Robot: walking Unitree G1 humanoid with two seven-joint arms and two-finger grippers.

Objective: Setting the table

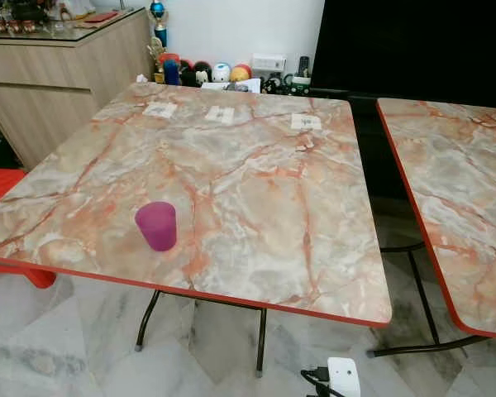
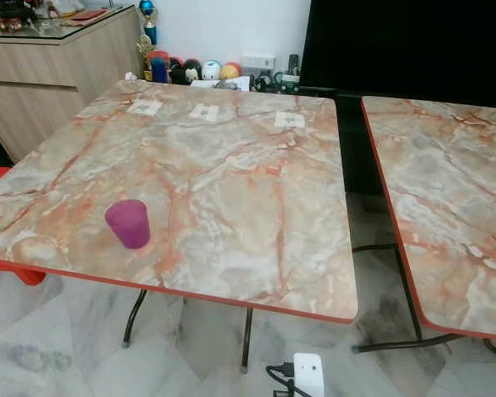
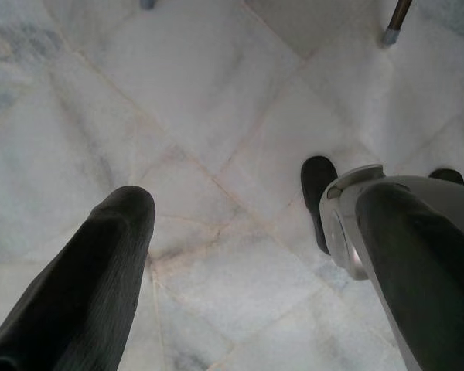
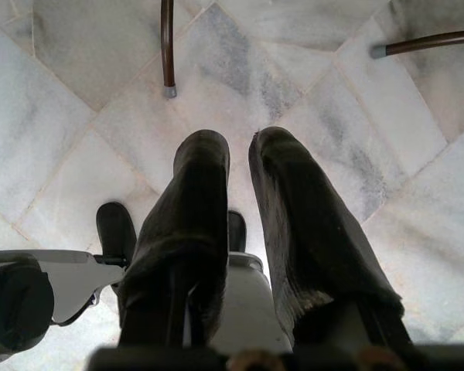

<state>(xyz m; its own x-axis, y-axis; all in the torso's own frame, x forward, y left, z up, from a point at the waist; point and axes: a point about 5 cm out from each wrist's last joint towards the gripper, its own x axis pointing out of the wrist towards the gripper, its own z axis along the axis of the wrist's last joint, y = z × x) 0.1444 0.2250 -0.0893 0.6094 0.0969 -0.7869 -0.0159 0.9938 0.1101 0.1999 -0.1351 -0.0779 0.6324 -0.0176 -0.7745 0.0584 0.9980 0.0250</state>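
Note:
A purple plastic cup (image 1: 156,225) stands upright near the front left edge of a marble-patterned table (image 1: 256,190) with a red rim. Three small white paper marks (image 1: 220,114) lie in a row along the table's far side. Both arms hang low beside me, over the white marble floor. My left gripper (image 3: 255,209) is open, its two black fingers (image 3: 116,255) wide apart with nothing between them. My right gripper (image 4: 238,143) is shut, its fingers (image 4: 197,201) nearly touching and holding nothing.
A second marble table (image 1: 455,182) stands to the right across a narrow gap. A wooden cabinet (image 1: 58,78) is at the back left, with toys (image 1: 202,73) along the wall. A red seat (image 1: 0,186) is at left. A white plug box (image 1: 344,376) sits above the floor in front.

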